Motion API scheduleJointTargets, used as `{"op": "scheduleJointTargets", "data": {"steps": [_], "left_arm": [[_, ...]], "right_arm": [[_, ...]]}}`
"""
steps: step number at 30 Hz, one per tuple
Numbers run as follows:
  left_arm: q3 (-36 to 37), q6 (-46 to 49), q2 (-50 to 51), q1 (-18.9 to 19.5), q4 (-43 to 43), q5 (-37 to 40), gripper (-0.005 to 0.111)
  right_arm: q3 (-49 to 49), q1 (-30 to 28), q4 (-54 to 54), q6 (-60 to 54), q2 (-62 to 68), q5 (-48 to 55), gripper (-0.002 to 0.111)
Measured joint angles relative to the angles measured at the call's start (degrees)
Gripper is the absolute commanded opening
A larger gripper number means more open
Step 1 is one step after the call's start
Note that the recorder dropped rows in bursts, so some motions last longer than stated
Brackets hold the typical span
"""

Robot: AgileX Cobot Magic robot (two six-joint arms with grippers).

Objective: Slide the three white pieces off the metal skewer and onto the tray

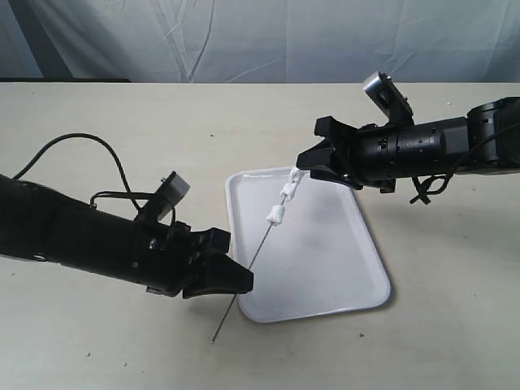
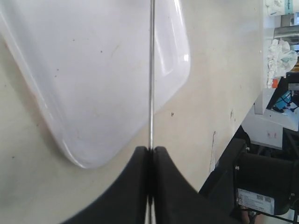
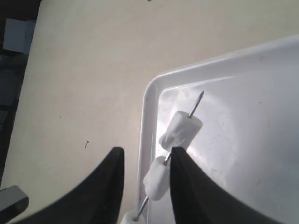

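Note:
The thin metal skewer slants up over the white tray, from my left gripper towards my right gripper. My left gripper is shut on the skewer near its lower end. Three white pieces sit on its upper part. In the right wrist view my right gripper is open. The middle piece lies between its fingers, against one finger. The end piece sits just beyond the fingertips, below the bare skewer tip. The third piece shows only partly at the frame edge.
The tray's rim runs under the right gripper, with beige tabletop all around. A grey cloth backdrop hangs behind the table. The left arm's cable loops over the table. Equipment stands beyond the table edge.

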Motion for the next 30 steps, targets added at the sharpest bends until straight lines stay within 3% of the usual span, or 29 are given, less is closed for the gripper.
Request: {"op": "scheduleJointTargets", "data": {"steps": [30], "left_arm": [[1.17,-2.81,-6.26,-1.93,0.0,-3.49,0.0]], "right_arm": [[-1.53,0.0,0.0,6.49,2.27,3.09,0.033]]}}
